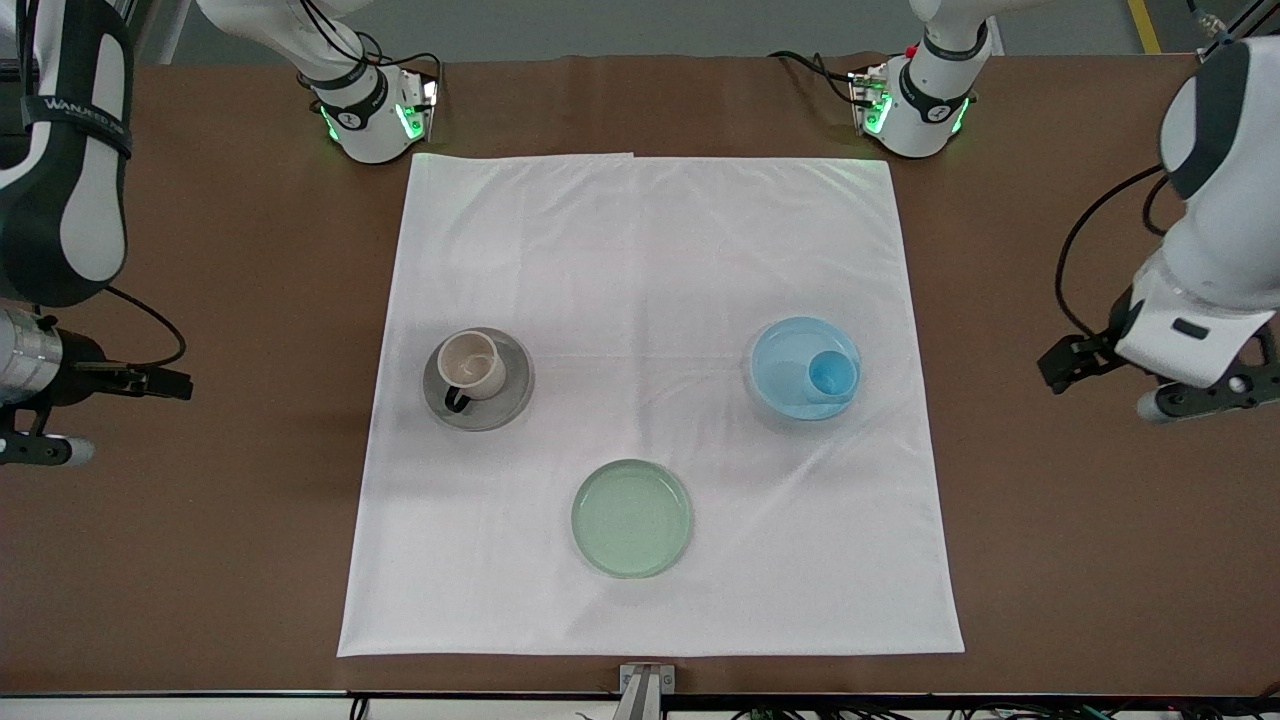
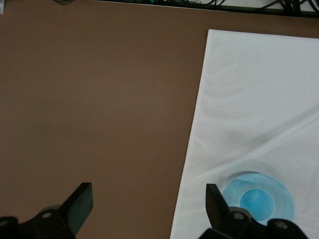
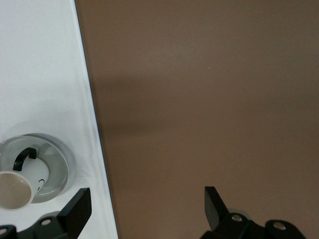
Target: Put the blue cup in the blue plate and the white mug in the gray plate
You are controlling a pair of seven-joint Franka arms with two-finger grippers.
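The blue cup [image 1: 832, 376] stands in the blue plate [image 1: 780, 355], off-centre toward the left arm's end of the table. The white mug [image 1: 472, 365] stands on the gray plate [image 1: 505, 402], its dark handle turned toward the front camera. My left gripper [image 1: 1213, 392] is open and empty over the bare table beside the cloth. Its wrist view [image 2: 148, 199] shows the blue cup [image 2: 256, 201] in the blue plate [image 2: 287, 203]. My right gripper [image 1: 25, 445] is open and empty over the bare table at the right arm's end. Its wrist view [image 3: 147, 201] shows the white mug [image 3: 15, 191] on the gray plate [image 3: 56, 172].
A white cloth [image 1: 650, 260] covers the middle of the brown table [image 1: 1080, 560]. A pale green plate [image 1: 632, 518] lies on the cloth, nearer to the front camera than the other two plates. Both my arms reach in from opposite ends of the table.
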